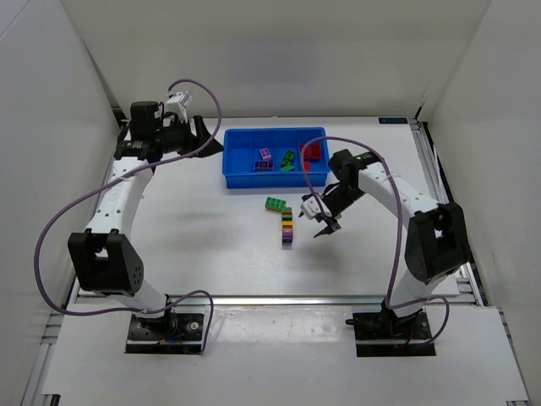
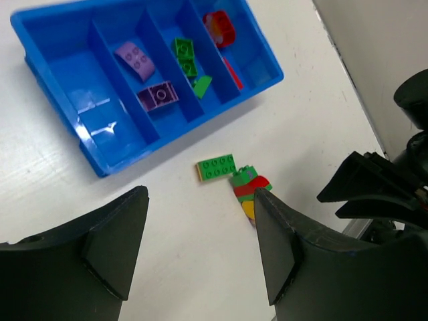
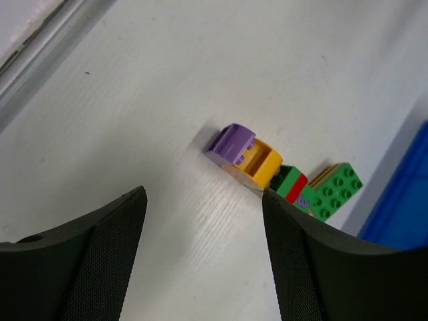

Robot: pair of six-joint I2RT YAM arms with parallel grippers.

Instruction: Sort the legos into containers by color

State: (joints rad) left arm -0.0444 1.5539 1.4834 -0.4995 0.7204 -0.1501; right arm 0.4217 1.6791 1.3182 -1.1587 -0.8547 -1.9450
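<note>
1. The blue tray (image 1: 239, 173) sits at the far middle of the table. Three of its four compartments hold pieces: two purple bricks (image 2: 144, 73), green bricks (image 2: 184, 55) next to them, and red bricks (image 2: 221, 27) at the end nearest the right arm. The compartment at the other end is bare.
2. I'd judge the sorting a bit over half done. On the table just in front of the tray lie a flat green brick (image 1: 275, 204) and, right against it, a joined row of bricks (image 1: 287, 230) on its side. The row runs green, red, yellow, with purple at the near end.
3. No yellow is in the tray yet, so the bare compartment looks meant for it. The row probably needs pulling apart first.
4. The right arm reaches in over the table, and the right claw (image 1: 325, 222) points down close beside the joined row, on its right. Its own camera shows the fingers spread apart with nothing between them and the purple end just ahead.
5. The left arm is bent up at the far left corner. The left claw (image 2: 199, 214) is also spread and empty, hanging high and pointing mostly sideways toward the tray, tipped a little down.
</note>
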